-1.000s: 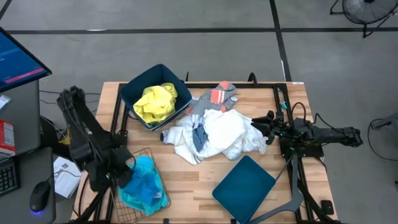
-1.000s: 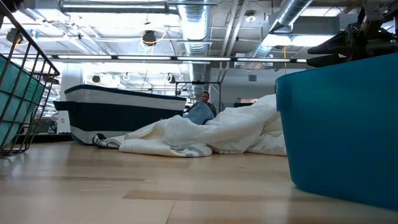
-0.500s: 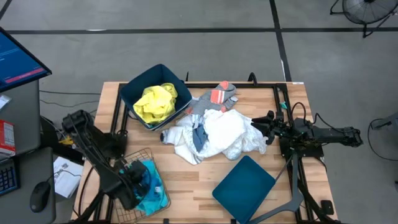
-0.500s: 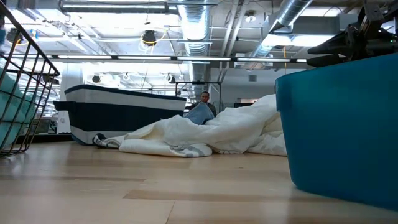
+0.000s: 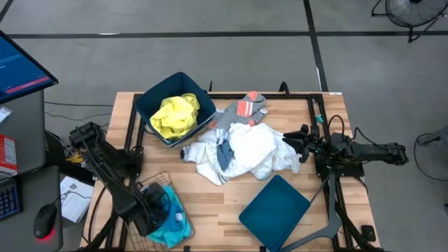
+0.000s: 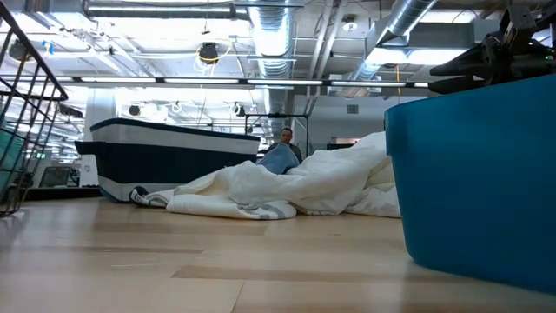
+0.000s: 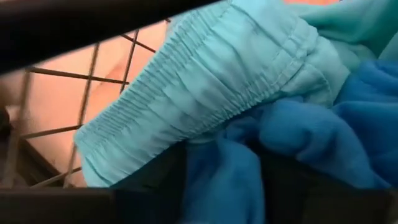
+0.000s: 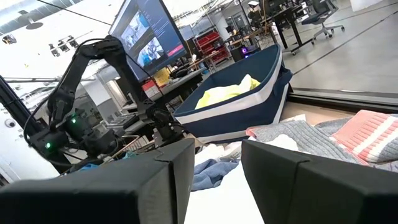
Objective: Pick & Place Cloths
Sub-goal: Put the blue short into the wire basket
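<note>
Your left gripper (image 5: pixel 159 210) is down inside the wire mesh basket (image 5: pixel 183 233), right in the turquoise garment (image 5: pixel 170 215). In the left wrist view this garment (image 7: pixel 211 93) fills the space just ahead of the fingers, with darker blue cloth (image 7: pixel 298 137) beside it, but I cannot tell if the fingers are apart or clamped on the fabric. So you can count the turquoise piece as placed, or almost placed, in the basket.

The yellow cloth (image 5: pixel 175 115) lies already in the dark blue bin (image 5: pixel 150 103) at the far side of the bench (image 5: pixel 210 203); this one looks done.

What is left, as I judge it, is the larger part. The pile of white cloths (image 5: pixel 255 150) is on the bench just in front of your right gripper (image 5: pixel 297 140), with a blue-grey piece (image 5: pixel 222 155) inside the pile. The right wrist view shows the right fingers (image 8: pixel 155 180) standing apart with nothing between them, and the white pile close below them. The orange-banded grey sock (image 5: pixel 245 108) lies beyond the pile, near the bin, not touched by any fingers. A second blue bin (image 5: pixel 274 210) stands on the near side of the pile, and I see no cloth in it.
</note>
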### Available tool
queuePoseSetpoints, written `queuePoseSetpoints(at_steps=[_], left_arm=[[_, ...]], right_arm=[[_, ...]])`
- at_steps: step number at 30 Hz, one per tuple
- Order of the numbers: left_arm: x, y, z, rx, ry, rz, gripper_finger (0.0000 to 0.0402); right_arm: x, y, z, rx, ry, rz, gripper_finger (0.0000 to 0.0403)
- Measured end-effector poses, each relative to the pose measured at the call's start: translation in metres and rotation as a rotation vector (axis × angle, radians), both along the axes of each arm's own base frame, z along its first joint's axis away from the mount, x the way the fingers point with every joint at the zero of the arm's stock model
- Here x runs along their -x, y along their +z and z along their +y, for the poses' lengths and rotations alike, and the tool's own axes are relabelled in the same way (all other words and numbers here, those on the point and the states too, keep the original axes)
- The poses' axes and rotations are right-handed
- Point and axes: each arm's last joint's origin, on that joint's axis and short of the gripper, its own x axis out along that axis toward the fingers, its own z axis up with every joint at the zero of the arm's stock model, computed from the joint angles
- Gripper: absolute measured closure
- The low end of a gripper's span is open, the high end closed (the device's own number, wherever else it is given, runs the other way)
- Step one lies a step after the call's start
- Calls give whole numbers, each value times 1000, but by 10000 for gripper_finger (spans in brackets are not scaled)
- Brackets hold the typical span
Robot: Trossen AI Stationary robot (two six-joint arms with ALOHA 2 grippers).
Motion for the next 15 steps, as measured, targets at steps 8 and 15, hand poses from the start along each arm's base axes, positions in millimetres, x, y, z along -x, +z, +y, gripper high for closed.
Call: queuePoseSetpoints(at_steps=[8, 15], left_arm=[[15, 54, 28, 221, 18, -135, 161], [35, 103, 57, 489, 14, -320, 144]], right_arm=[[0, 0, 0, 2, 0, 0, 274], [0, 0, 0, 2, 0, 1, 274]])
